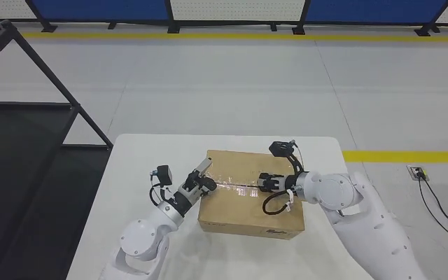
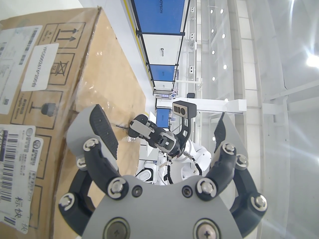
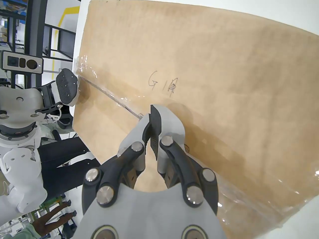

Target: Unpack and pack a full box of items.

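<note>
White table [image 1: 140,182]: carries the box. Cardboard box [image 1: 241,210]: sits flat near the table's middle, flaps closed, between the two arms. Clear tape [image 1: 234,185]: wrinkled, runs along the top seam from the box's left edge toward the centre. Left gripper [image 2: 162,128]: at the upper left edge of the box, where the seam ends; jaws spread wide, holding nothing, one pad [image 2: 103,130] close against the cardboard. Right gripper [image 3: 152,118]: over the middle of the box top; jaws closed, pads pressed together, tips resting on the taped seam. Printed labels [image 2: 22,80]: stuck on the box's left side face
</note>
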Controlling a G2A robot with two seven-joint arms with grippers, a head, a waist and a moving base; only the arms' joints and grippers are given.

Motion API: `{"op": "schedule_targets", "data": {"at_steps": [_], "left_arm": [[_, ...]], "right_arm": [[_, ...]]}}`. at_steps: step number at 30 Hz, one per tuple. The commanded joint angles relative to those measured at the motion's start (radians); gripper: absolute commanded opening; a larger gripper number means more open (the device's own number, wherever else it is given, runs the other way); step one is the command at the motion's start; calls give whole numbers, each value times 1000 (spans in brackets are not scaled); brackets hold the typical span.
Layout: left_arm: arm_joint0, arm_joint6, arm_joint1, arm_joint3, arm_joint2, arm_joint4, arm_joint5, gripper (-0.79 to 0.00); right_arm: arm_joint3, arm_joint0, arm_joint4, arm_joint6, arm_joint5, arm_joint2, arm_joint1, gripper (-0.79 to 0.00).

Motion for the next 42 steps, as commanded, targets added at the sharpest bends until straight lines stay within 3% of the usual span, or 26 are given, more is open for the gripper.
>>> {"op": "schedule_targets", "data": {"at_steps": [1, 25, 42], "left_arm": [[-2, 0, 1, 0, 1, -1, 3, 0], [-28, 9, 6, 5, 19, -3, 14, 0], [-37, 19, 10, 7, 33, -1, 18, 0]], "right_arm": [[-8, -15, 5, 4, -5, 21, 5, -785], [-70, -231, 118, 9, -85, 328, 72, -785], [-113, -322, 148, -8, -98, 414, 97, -785]]}}
